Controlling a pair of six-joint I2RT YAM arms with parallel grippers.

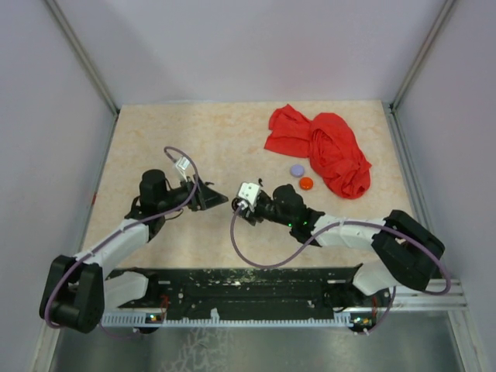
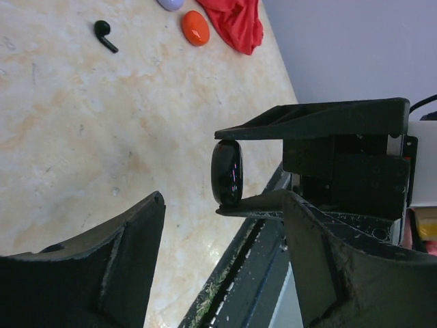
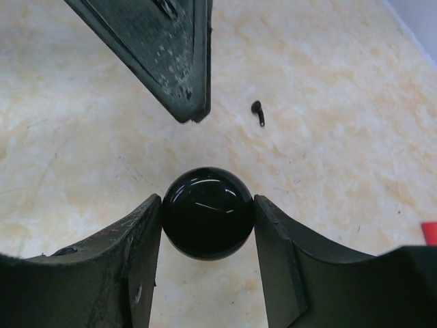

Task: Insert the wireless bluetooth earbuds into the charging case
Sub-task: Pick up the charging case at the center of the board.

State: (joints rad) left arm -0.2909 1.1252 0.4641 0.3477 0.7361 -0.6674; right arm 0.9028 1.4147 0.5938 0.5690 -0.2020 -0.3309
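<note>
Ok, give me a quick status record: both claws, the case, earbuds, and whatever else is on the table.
left claw: open, empty, pointed at the case
right claw: shut on case, gripping its rim
case: in the right claw, looks closed
earbud: one loose on the table, beyond the claws
second earbud: not seen
orange disc: on the table by the cloth
lavender disc: next to the orange disc
red cloth: bunched at the far right
</note>
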